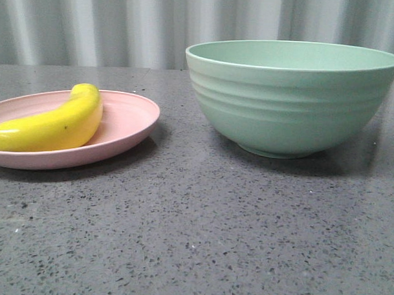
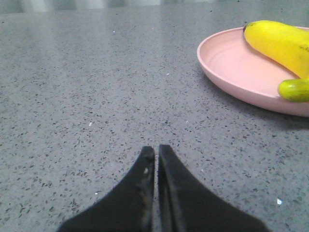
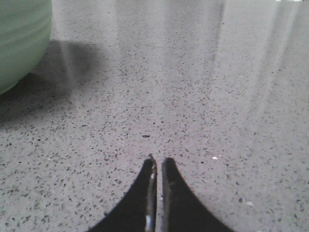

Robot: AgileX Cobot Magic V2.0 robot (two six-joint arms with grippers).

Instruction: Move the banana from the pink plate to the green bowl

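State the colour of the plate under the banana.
Pale pink; the pink plate shows best in the front view.

Bright, even light; the green bowl (image 1: 296, 99) throws a soft shadow on the tabletop (image 1: 194, 238). Pale streaks of glare cross the right wrist view. Backdrop slightly soft.

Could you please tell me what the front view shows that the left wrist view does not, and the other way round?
Only the front view shows the green bowl, standing to the right of the pink plate, plus the curtain behind. Only the left wrist view shows the left hand, its fingers nearly together, holding nothing, and the banana's green end over the plate's rim. Both show the banana lying on the pink plate and the speckled grey table.
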